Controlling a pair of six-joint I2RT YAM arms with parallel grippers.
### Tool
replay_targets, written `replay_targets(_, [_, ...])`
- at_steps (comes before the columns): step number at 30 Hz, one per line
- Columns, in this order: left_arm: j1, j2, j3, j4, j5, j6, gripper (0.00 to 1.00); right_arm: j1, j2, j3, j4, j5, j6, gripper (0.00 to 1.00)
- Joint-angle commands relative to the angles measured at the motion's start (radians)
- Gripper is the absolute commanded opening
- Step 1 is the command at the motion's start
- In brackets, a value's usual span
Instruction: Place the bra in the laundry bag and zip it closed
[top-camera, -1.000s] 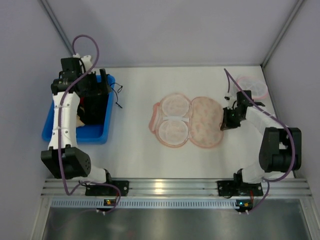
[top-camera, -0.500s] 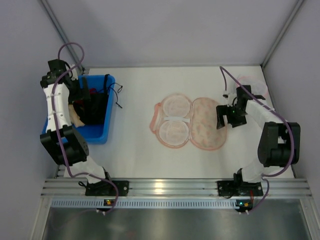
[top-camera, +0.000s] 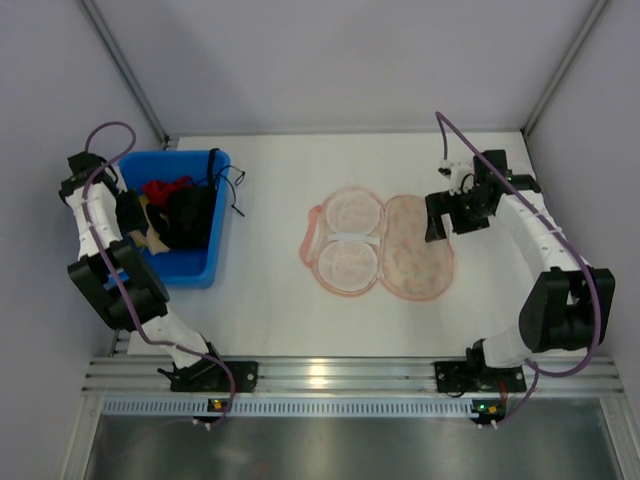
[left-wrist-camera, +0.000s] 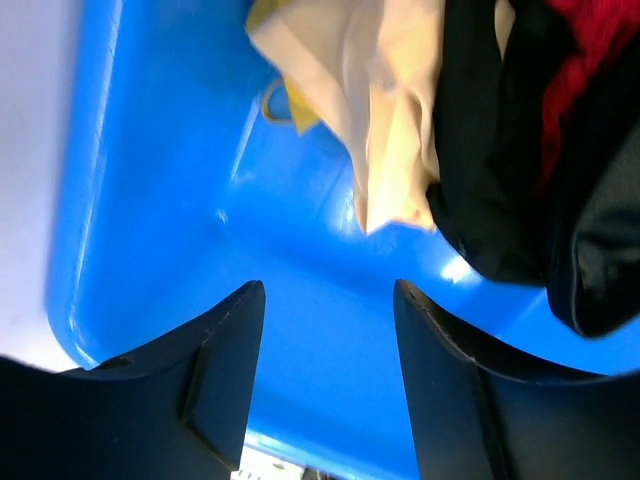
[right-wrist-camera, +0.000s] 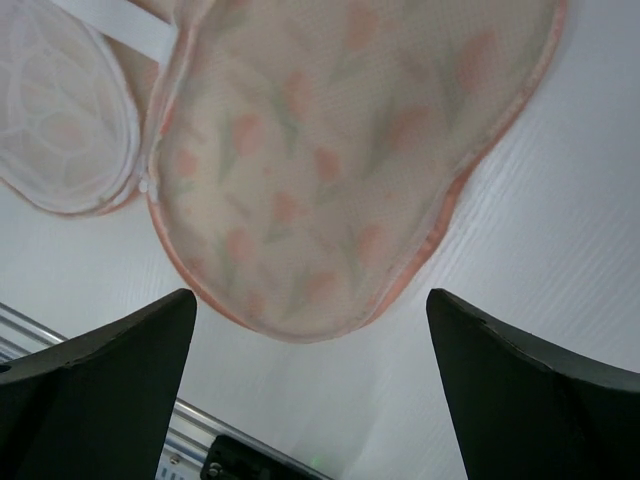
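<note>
The laundry bag (top-camera: 415, 250) lies opened flat mid-table, its patterned half (right-wrist-camera: 330, 150) on the right and its white mesh inside (top-camera: 345, 235) on the left. The tan bra (left-wrist-camera: 390, 130) lies crumpled in the blue bin (top-camera: 195, 272) among black and red clothes, and shows as a beige patch (top-camera: 152, 238) from above. My left gripper (left-wrist-camera: 328, 300) hangs open over the bin's blue floor, just short of the bra, with nothing between its fingers. At the bag's right edge my right gripper (right-wrist-camera: 310, 310) stands wide open and empty above the table; from above it (top-camera: 445, 215) sits beside the patterned half.
Black clothes (left-wrist-camera: 520, 180) and a red garment (top-camera: 165, 187) fill the bin's middle, and a black strap (top-camera: 235, 195) hangs over its right rim. The bin's left wall (left-wrist-camera: 100, 200) is close to my left fingers. Grey walls enclose the table on three sides.
My right gripper has opened, let go of the bag's edge and lifted back from it. The left arm has swung to the bin's left side and its jaws have narrowed.
</note>
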Motion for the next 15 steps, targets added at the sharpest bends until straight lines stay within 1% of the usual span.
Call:
replay_targets(1, [0.006,0.024,0.034,0.107,0.018,0.044,0.59,0.085,-0.015,0.043,-0.027,-0.030,-0.004,0.99])
replay_targets(4, [0.006,0.080,0.097,0.122,0.018,0.052,0.58,0.134,0.005,0.066,-0.024,-0.033,0.015,0.99])
replay_targets(7, [0.006,0.132,0.158,0.122,0.034,0.070,0.58,0.142,0.030,0.087,-0.024,-0.042,0.033,0.99])
replay_targets(8, [0.006,0.156,0.170,0.122,0.088,0.078,0.58,0.143,0.040,0.092,-0.022,-0.045,0.038,1.00])
replay_targets(9, [0.006,0.169,0.192,0.122,0.099,0.084,0.56,0.145,0.045,0.098,-0.024,-0.046,0.038,0.99])
replay_targets(12, [0.007,0.213,0.224,0.124,0.136,0.107,0.54,0.146,0.057,0.113,-0.021,-0.043,0.038,0.99])
replay_targets(13, [0.007,0.224,0.230,0.122,0.146,0.121,0.52,0.146,0.059,0.115,-0.021,-0.043,0.038,1.00])
replay_targets(15, [0.007,0.253,0.241,0.122,0.168,0.124,0.50,0.148,0.067,0.116,-0.019,-0.043,0.038,0.99])
